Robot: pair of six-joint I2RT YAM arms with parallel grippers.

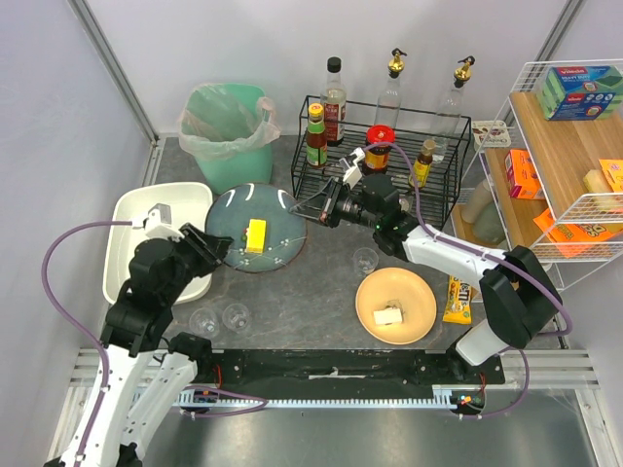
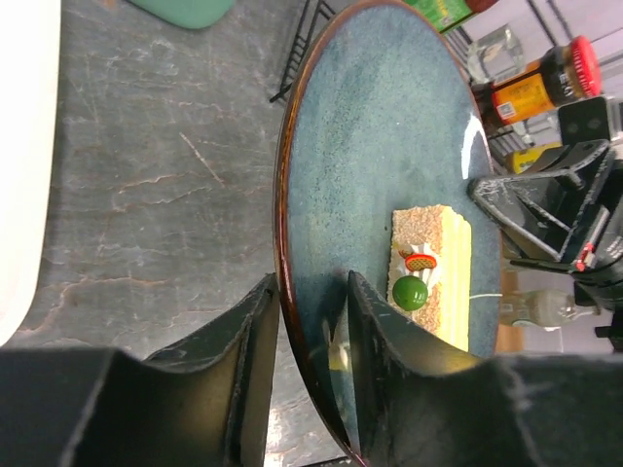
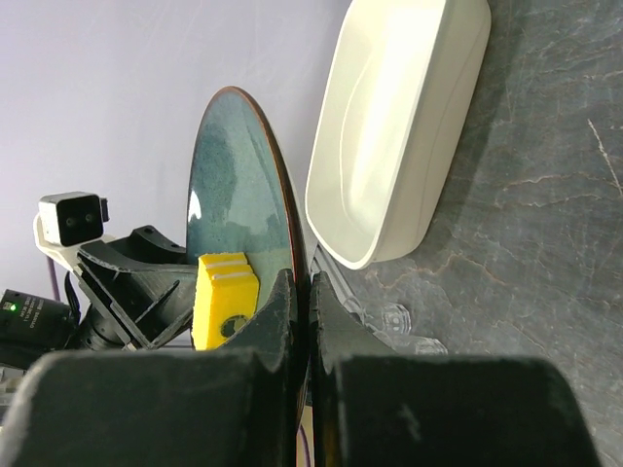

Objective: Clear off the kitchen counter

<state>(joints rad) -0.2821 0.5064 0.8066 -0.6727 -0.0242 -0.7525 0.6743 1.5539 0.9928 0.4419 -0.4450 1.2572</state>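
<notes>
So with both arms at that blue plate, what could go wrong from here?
The yellow block lies loose on the blue plate; a tilt could slide it onto the kitchen counter. The right end effector pinches the rim while the left end effector only straddles the opposite edge; uneven pulls might twist the plate free. Two clear glasses stand close to the left arm; a swing might knock them.

The jaws of the left gripper (image 2: 311, 292) straddle the rim of a round blue-glazed plate (image 2: 380, 146) bearing a yellow rectangular slice of cake, over the mottled grey stone surface (image 2: 146, 195).
</notes>
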